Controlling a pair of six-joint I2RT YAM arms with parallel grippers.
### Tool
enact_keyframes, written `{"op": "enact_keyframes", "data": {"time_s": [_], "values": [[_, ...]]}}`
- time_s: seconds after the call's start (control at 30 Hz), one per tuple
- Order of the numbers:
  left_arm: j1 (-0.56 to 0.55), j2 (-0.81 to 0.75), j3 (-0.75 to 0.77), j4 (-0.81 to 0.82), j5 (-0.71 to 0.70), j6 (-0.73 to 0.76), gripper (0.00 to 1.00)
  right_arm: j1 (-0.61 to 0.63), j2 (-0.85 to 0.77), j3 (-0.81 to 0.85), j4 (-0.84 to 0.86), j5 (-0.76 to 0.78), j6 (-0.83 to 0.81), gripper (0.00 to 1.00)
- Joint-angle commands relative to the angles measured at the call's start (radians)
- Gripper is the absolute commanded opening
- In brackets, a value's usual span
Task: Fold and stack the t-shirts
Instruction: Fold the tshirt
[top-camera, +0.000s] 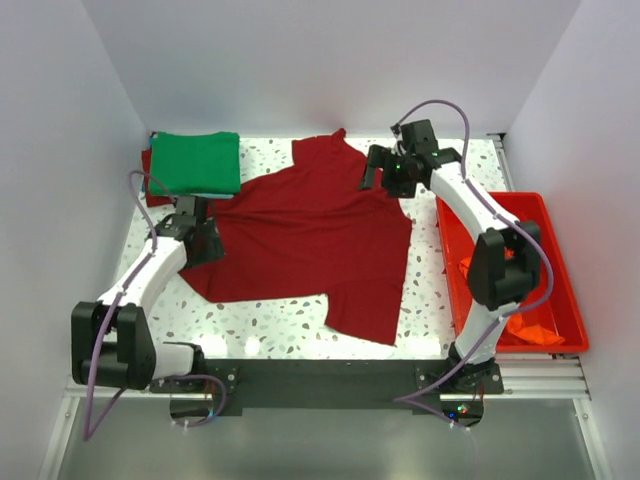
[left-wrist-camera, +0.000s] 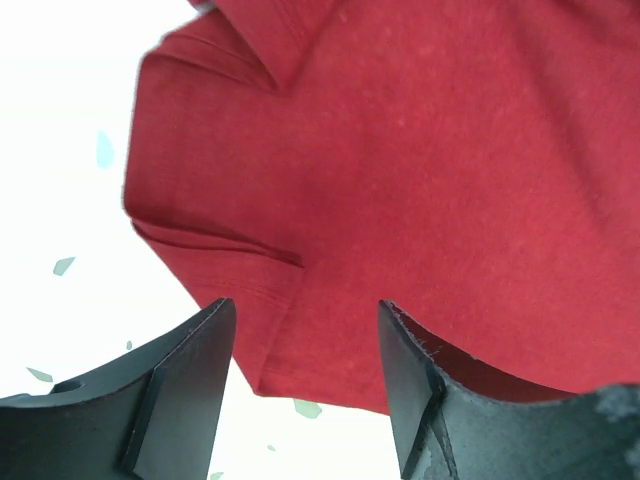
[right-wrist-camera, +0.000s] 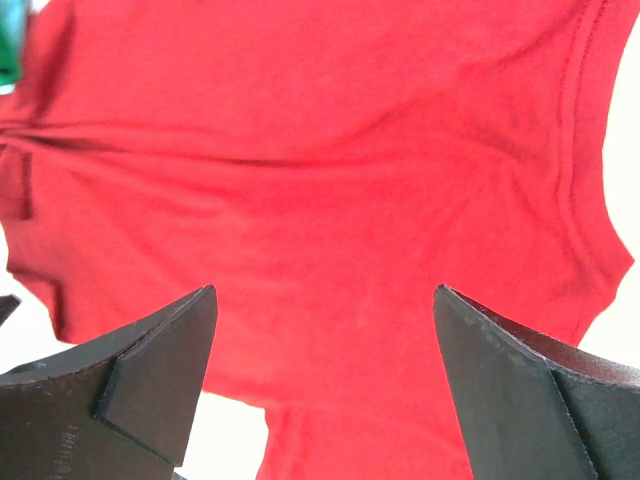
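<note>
A dark red t-shirt (top-camera: 310, 240) lies spread and partly rumpled across the middle of the table. A folded bright green t-shirt (top-camera: 196, 162) lies at the back left, on top of a dark red cloth edge. An orange t-shirt (top-camera: 530, 325) lies in the red tub. My left gripper (top-camera: 205, 238) is open and empty over the red shirt's left edge (left-wrist-camera: 270, 330). My right gripper (top-camera: 385, 175) is open and empty above the red shirt's back right part (right-wrist-camera: 330, 250).
A rigid red plastic tub (top-camera: 560, 260) stands at the right edge of the table, beside my right arm. White walls close in the back and sides. Bare speckled tabletop (top-camera: 260, 325) shows in front of the shirt.
</note>
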Motion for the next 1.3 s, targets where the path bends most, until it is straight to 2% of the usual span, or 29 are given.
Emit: {"op": "enact_keyframes", "data": {"time_s": [0.0,0.07,0.3,0.5,0.87,1.07,1.13,1.27], "values": [[-0.032,0.039,0.0,-0.011,-0.05,-0.031,0.63,0.02,-0.102,-0.075,-0.005,-0.036,0.028,0.92],[-0.039,0.068,-0.008,0.001,-0.055,-0.03,0.62,0.026,-0.137,-0.106,-0.006,-0.035,0.032,0.92],[-0.041,0.112,-0.045,0.038,-0.07,-0.018,0.4,0.04,-0.277,-0.248,-0.006,-0.033,0.057,0.92],[-0.041,0.152,-0.071,0.063,-0.067,-0.007,0.4,0.042,-0.354,-0.328,-0.006,-0.024,0.071,0.92],[-0.041,0.178,-0.092,0.097,-0.052,-0.014,0.4,0.046,-0.381,-0.357,-0.023,-0.019,0.057,0.92],[-0.041,0.166,-0.1,0.1,-0.06,-0.024,0.33,0.048,-0.397,-0.385,-0.028,-0.018,0.046,0.92],[-0.039,0.162,-0.1,0.1,-0.063,-0.025,0.27,0.047,-0.403,-0.4,-0.028,-0.021,0.045,0.92],[-0.039,0.16,-0.1,0.092,-0.069,-0.03,0.25,0.05,-0.421,-0.423,-0.038,-0.024,0.035,0.92]]}}
